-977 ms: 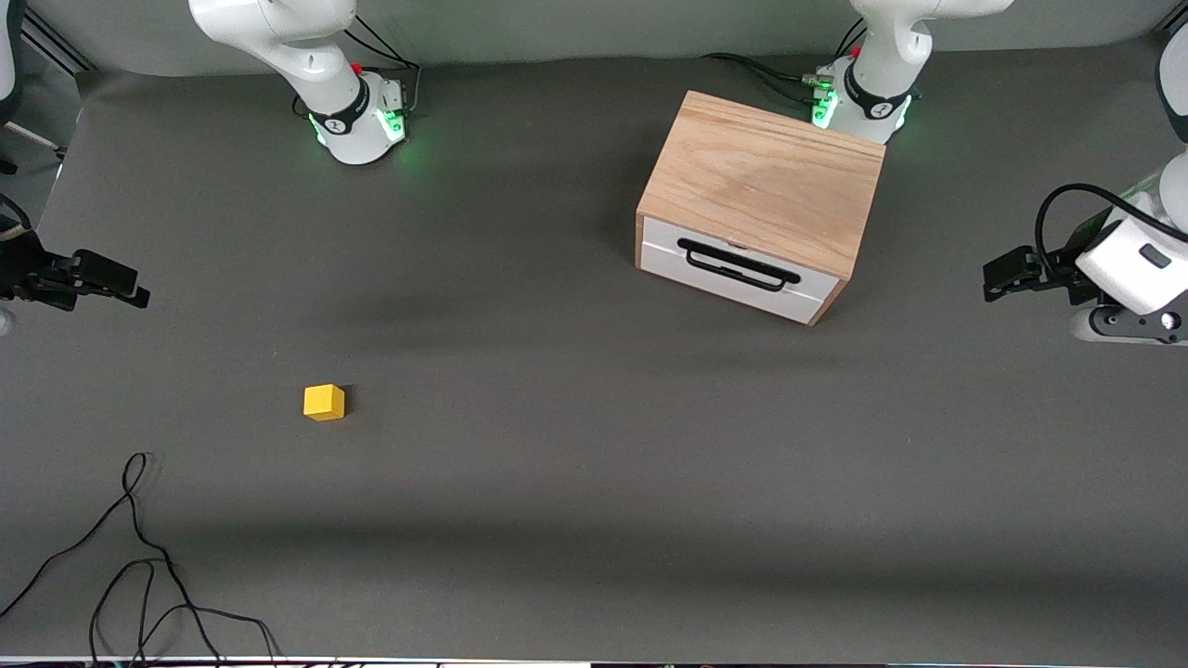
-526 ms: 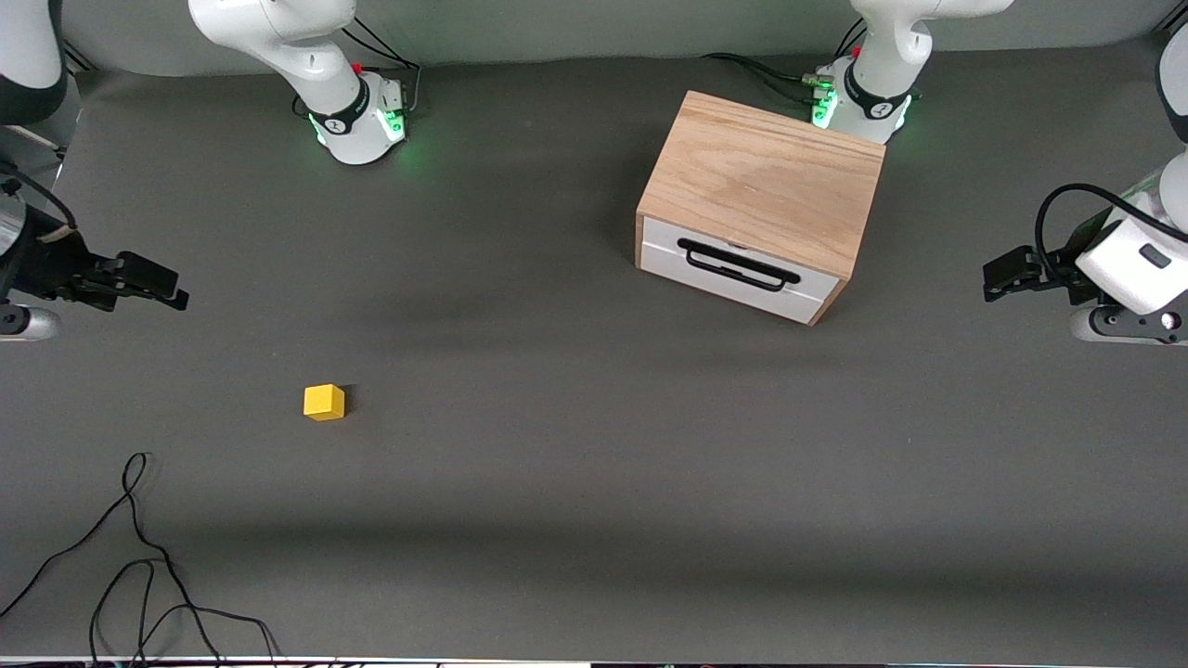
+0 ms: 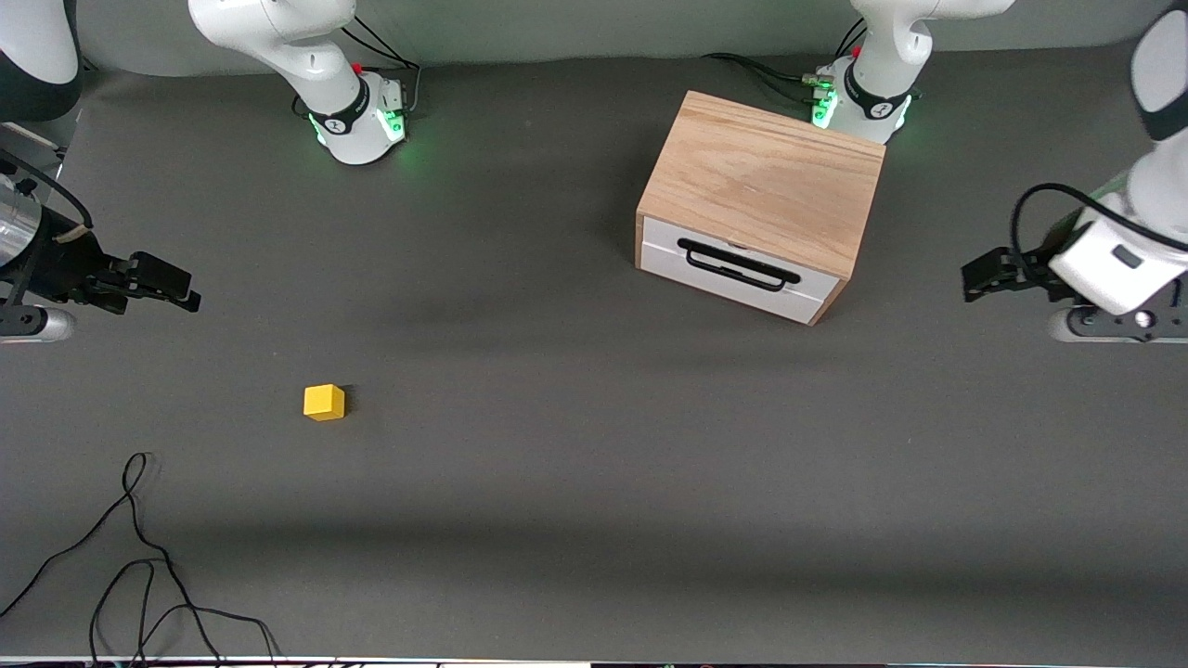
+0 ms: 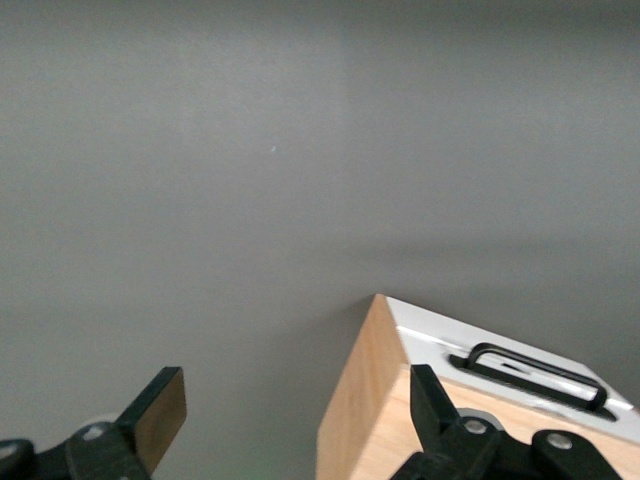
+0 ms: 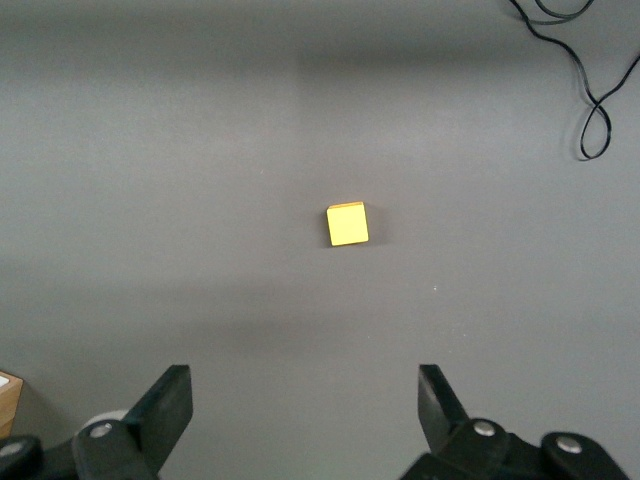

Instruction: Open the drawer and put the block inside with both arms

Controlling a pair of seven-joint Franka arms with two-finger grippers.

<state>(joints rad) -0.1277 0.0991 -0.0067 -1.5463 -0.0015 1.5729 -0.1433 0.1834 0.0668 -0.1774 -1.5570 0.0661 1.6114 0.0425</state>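
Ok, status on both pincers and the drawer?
Left pincer open beside the cabinet. Right pincer open over the block. Drawer shut, nothing blocking.

We see no readable text, label, brand or number anywhere. The collars on the two arm bases (image 3: 357, 116) at the top of the frame carry small marks, too tiny for us to make out. Nothing else bears writing.

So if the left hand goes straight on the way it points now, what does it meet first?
Probably the cabinet: the left hand, open, points toward its side near the closed drawer. Its height above the table is unclear, so it may pass.
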